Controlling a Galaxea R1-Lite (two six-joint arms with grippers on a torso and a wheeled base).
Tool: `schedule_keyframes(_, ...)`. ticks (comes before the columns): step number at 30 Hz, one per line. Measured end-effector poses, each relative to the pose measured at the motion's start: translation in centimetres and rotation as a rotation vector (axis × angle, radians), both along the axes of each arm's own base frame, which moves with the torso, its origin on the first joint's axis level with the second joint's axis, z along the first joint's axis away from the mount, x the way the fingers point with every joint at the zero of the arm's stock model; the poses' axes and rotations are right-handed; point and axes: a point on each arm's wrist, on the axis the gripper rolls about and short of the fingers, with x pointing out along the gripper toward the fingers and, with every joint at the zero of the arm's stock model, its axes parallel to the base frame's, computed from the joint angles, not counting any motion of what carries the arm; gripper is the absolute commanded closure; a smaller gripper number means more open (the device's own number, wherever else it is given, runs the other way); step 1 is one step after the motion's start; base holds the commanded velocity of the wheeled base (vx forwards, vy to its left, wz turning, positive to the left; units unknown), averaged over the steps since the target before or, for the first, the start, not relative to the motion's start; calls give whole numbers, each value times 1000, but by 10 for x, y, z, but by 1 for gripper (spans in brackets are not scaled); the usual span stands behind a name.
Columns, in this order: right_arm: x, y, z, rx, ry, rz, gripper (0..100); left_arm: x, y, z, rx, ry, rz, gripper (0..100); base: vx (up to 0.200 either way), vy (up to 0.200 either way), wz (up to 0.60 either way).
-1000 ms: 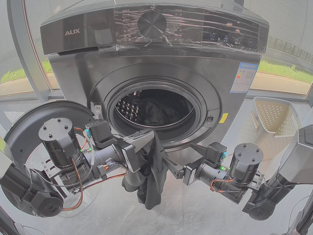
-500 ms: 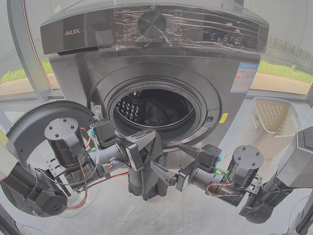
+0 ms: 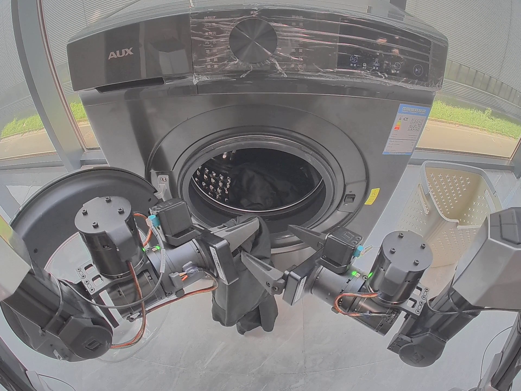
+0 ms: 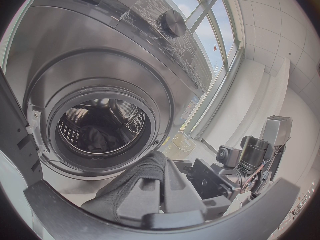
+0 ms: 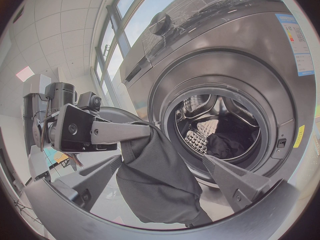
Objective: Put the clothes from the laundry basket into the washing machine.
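Left gripper (image 3: pixel 251 228) clamped on dark garment (image 3: pixel 247 300); right gripper (image 3: pixel 267 243) wide open, empty; clothes (image 3: pixel 260 183) in drum (image 3: pixel 215 183) indistinct.

The washing machine (image 3: pixel 135 120) bears a brand mark (image 3: pixel 120 54), a blue-topped label (image 3: pixel 406 128) and a yellow sticker (image 3: pixel 372 196), small print unreadable.

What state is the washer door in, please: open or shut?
Open. The door is swung out to the robot's left, and the drum is exposed, with dark clothes lying inside.
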Motion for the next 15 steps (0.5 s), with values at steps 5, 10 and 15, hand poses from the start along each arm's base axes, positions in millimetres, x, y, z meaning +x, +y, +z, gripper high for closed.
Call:
schedule_keyframes(5, -3, 2, 5, 26, -19, 42, 0, 0, 0, 0, 1, 0, 2, 100, 0, 0, 0)
schedule_keyframes(10, -3, -1, 5, 31, -23, 63, 0, 2, 2, 0, 1, 0, 10, 100, 0, 0, 0)
schedule_keyframes(15, -4, -2, 0, 12, -6, 54, 0, 3, 3, 1, -2, -3, 14, 100, 0, 0, 0)
